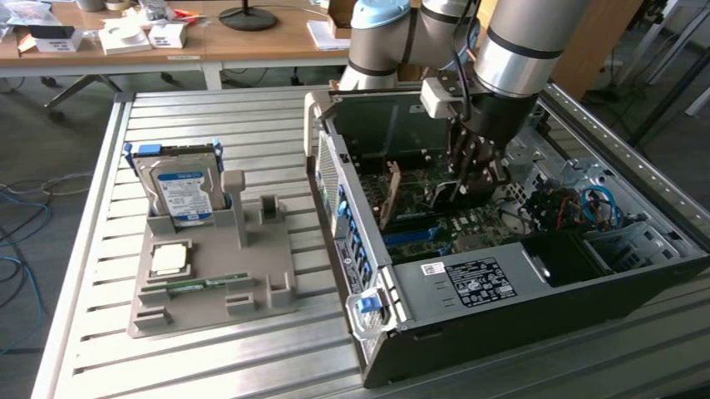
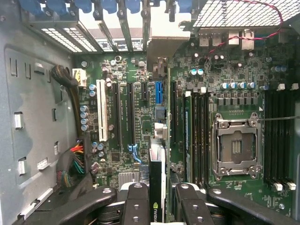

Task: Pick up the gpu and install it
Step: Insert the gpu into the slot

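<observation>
Gpu (image 2: 157,164) edge-on beneath downward end effector (image 2: 162,190)

A robotics lab: slatted metal bench (image 1: 222,357), cluttered wooden desks (image 1: 278,46) behind.

Wooden desks (image 1: 255,46) line the far side, carrying white boxes (image 1: 122,37) and a black round stand base (image 1: 246,18). Grey floor (image 1: 45,158) with loose cables (image 1: 20,193) lies at the exterior view's left of the slatted metal bench (image 1: 222,357).

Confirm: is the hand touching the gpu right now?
Touching. In the wrist view, the hand has the gpu edge-on between its fingers, with one finger flush against the card's side.
</observation>
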Robot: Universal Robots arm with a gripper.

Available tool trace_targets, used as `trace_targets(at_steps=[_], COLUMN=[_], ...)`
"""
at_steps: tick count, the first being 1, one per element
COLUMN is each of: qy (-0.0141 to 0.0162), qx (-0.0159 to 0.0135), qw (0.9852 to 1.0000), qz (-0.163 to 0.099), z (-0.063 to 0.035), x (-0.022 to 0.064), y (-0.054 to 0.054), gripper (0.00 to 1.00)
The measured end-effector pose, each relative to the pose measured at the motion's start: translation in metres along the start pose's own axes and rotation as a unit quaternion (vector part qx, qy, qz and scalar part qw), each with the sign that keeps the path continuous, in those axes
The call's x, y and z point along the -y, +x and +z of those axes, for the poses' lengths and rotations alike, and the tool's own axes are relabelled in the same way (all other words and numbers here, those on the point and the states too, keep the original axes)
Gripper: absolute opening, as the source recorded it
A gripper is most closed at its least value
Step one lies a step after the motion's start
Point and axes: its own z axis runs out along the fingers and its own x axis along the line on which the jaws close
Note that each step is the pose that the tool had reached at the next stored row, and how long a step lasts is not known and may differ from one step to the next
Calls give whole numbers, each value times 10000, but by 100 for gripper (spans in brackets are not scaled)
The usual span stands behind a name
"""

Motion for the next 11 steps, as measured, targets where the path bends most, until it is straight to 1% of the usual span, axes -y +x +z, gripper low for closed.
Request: trace_targets(at_steps=[11], qy=[0], qx=[2], qw=[10000], qz=[0], z=[19], x=[1], y=[0], gripper=[26])
